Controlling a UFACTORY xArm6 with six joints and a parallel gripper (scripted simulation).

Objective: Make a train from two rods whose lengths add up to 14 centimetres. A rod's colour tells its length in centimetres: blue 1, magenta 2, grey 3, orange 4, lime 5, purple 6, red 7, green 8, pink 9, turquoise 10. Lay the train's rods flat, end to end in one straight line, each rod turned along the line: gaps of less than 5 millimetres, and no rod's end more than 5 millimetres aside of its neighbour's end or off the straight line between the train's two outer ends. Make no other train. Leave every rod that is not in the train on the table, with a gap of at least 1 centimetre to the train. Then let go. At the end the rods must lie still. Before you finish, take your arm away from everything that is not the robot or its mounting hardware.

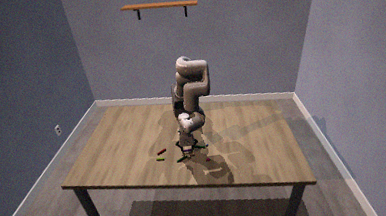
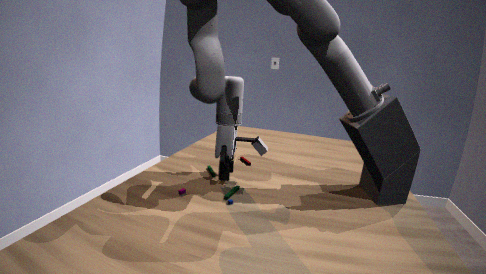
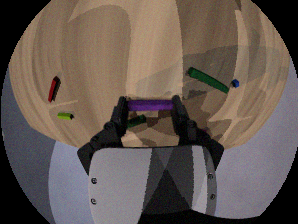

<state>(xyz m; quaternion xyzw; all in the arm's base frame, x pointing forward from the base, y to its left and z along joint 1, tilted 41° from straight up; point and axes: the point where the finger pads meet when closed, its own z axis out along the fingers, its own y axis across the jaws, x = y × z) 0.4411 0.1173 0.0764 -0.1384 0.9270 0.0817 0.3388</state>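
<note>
My gripper is shut on the purple rod, which spans level between the fingertips, low over the table; its exact height is unclear. A dark green rod lies just beyond the purple rod, partly behind a finger in the wrist view. Another green rod lies slanted on the other side, near a small blue rod. A red rod and a lime rod lie apart from the gripper.
A small magenta rod lies on the wooden table near its front side, hidden in the wrist view. Arm shadows darken the table around the gripper. The arm's base stands at the back.
</note>
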